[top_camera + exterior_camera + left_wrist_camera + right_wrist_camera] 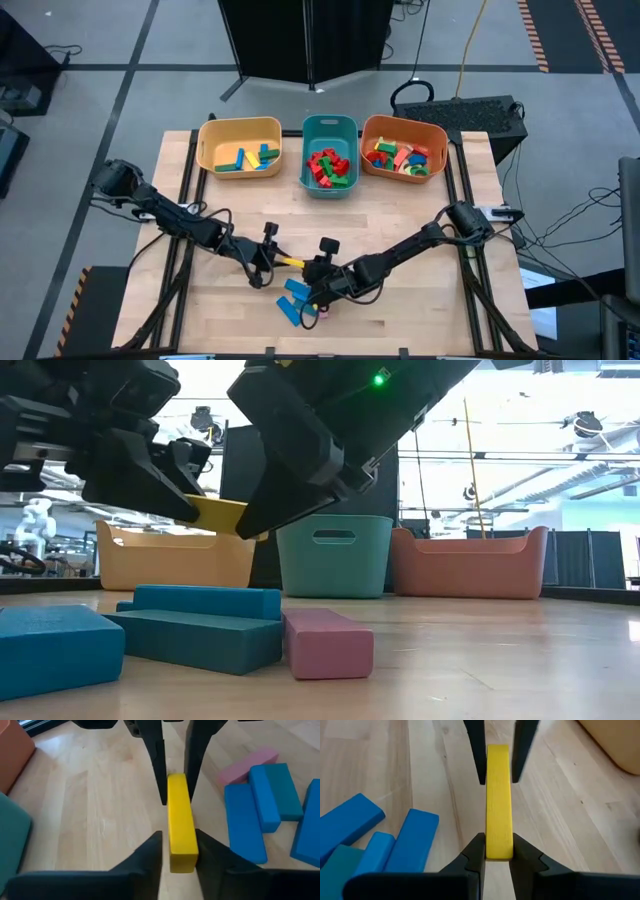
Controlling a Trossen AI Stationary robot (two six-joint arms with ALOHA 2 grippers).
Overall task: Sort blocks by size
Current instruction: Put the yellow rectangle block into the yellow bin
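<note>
A yellow bar point(290, 262) hangs over the table's near middle between my two grippers. My left gripper point(276, 258) comes from the left and is shut on the bar's left end. My right gripper point(306, 269) comes from the right and is shut on its right end. In the low view the bar point(222, 513) shows clear of the table. Blue and teal bars point(295, 298) and a pink block point(325, 312) lie flat on the table just near of the grippers. More blocks lie in the three bins at the far edge. My left gripper pinches the yellow bar's left end point(183, 857) between its two fingers, one on each long side. The fingers slant down from the table's left and lie along the bar. The bar is lifted clear of the table, about level. My right gripper pinches the bar's right end point(498, 847) between its two fingers, one on each long side. The fingers slant down from the table's right and lie along the bar. The bar reaches straight out from them toward the left gripper's fingers point(476, 755).
A yellow bin point(212, 133), a teal bin point(330, 123) and an orange bin point(372, 128) stand in a row at the far edge. Bare wood lies between the bins and the grippers. The loose blue, teal and pink blocks point(200, 625) lie close under the grippers.
</note>
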